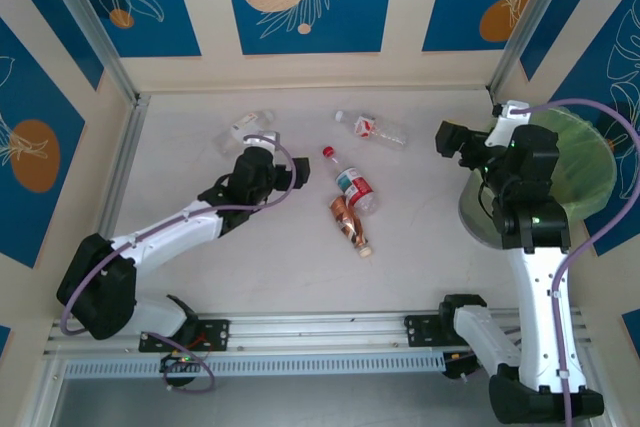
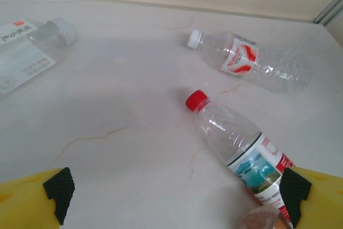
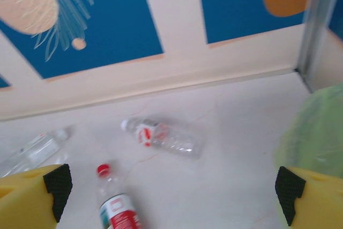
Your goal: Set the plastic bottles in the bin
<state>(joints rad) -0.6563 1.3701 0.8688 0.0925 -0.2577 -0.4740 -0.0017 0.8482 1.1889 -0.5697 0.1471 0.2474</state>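
Note:
Four plastic bottles lie on the table. A red-capped bottle [image 1: 352,187] [image 2: 241,143] [image 3: 115,202] touches a crushed brown-labelled one [image 1: 350,225] [image 2: 262,219] at the centre. A white-capped, red-labelled bottle [image 1: 372,128] [image 2: 246,60] [image 3: 161,135] lies farther back. A white-labelled bottle [image 1: 248,129] [image 2: 32,49] [image 3: 35,151] lies at the back left. My left gripper [image 1: 280,169] [image 2: 177,186] is open and holds nothing, just left of the red-capped bottle. Beside the bin [image 1: 590,162] [image 3: 316,132], which is grey with a green bag, my right gripper [image 1: 452,139] [image 3: 174,186] hovers open and holds nothing.
Blue-patterned walls close the table at the back and on both sides. A metal rail [image 1: 320,332] runs along the near edge by the arm bases. The bin stands in the right rear corner.

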